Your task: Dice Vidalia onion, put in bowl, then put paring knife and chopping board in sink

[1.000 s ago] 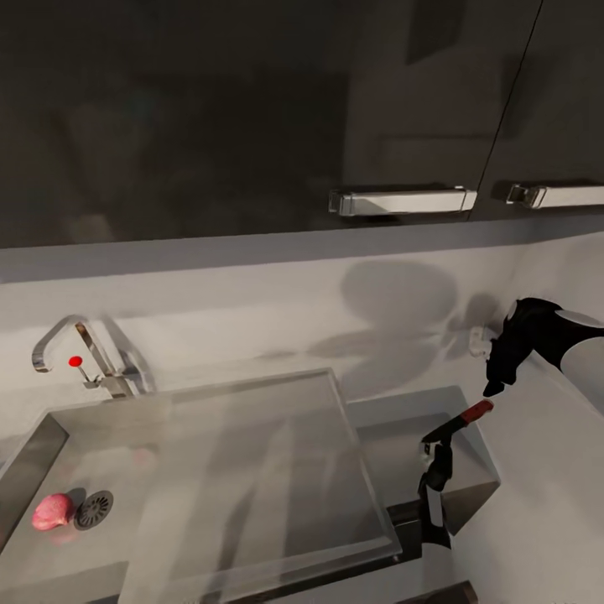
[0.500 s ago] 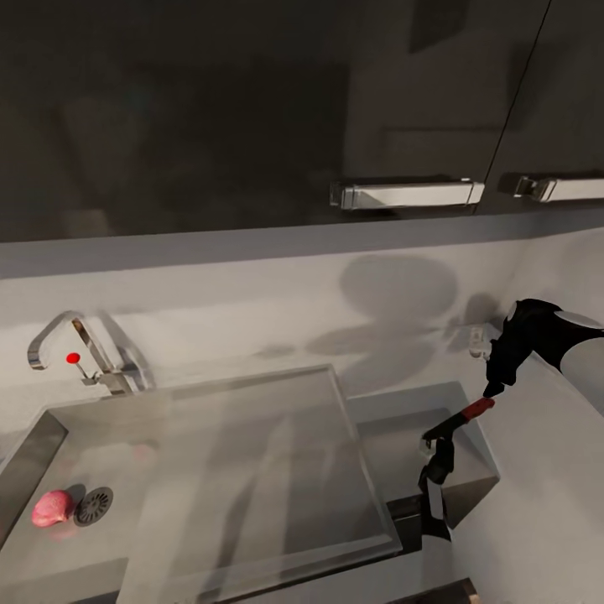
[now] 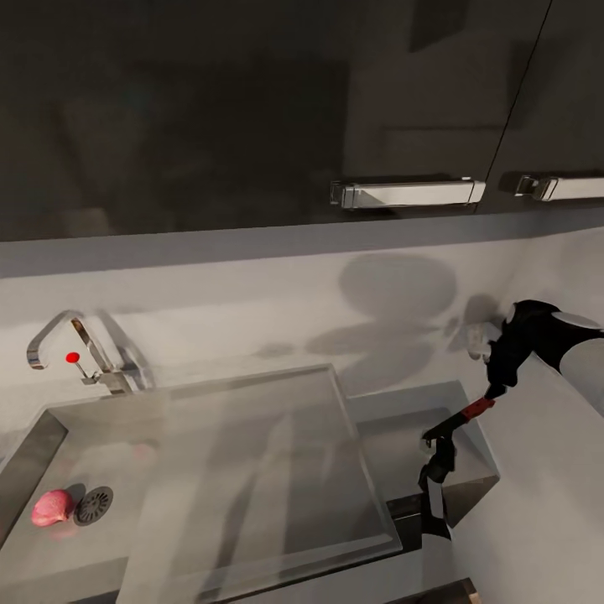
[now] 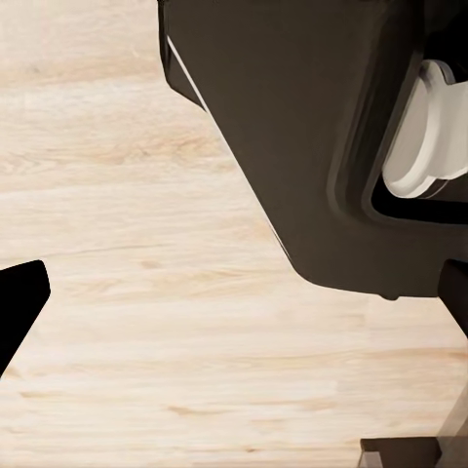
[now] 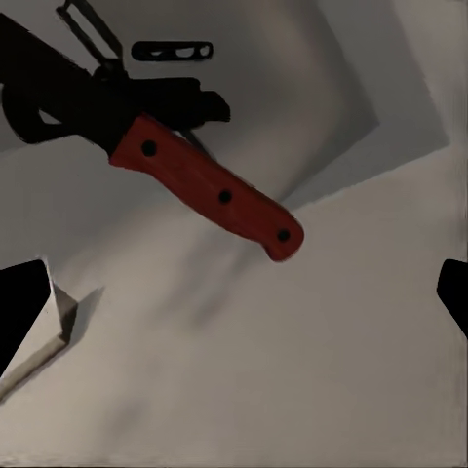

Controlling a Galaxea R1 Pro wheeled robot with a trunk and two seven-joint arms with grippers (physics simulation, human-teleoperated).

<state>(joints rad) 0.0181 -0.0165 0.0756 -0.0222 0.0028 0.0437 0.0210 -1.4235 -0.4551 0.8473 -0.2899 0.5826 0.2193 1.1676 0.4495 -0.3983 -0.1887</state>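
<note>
The paring knife (image 3: 466, 416) stands propped in a black holder (image 3: 434, 486) at the right end of the worktop (image 3: 537, 503), just right of the sink (image 3: 218, 470), with its red riveted handle rising up and to the right and its dark end buried in the holder's clips. The right gripper (image 3: 497, 387) hangs just above and a little to the right of the handle's free end, close to it but apart from it. In the right wrist view the knife's handle (image 5: 205, 187) runs diagonally across the space ahead of the jaws, and the two dark fingertips (image 5: 21, 312) sit at the far edges of the picture, so the jaws stand wide open with nothing between them. The handle's long axis lies oblique to the line between the fingertips, so the coming grasp probably calls for a short descent and perhaps a wrist turn to close across the handle's width. The Vidalia onion (image 3: 52, 508) lies well away, in the left end of the basin beside the round drain (image 3: 93, 506). The left wrist view looks down at pale wood floor (image 4: 146, 292); whether the left jaws are open I cannot tell.
</note>
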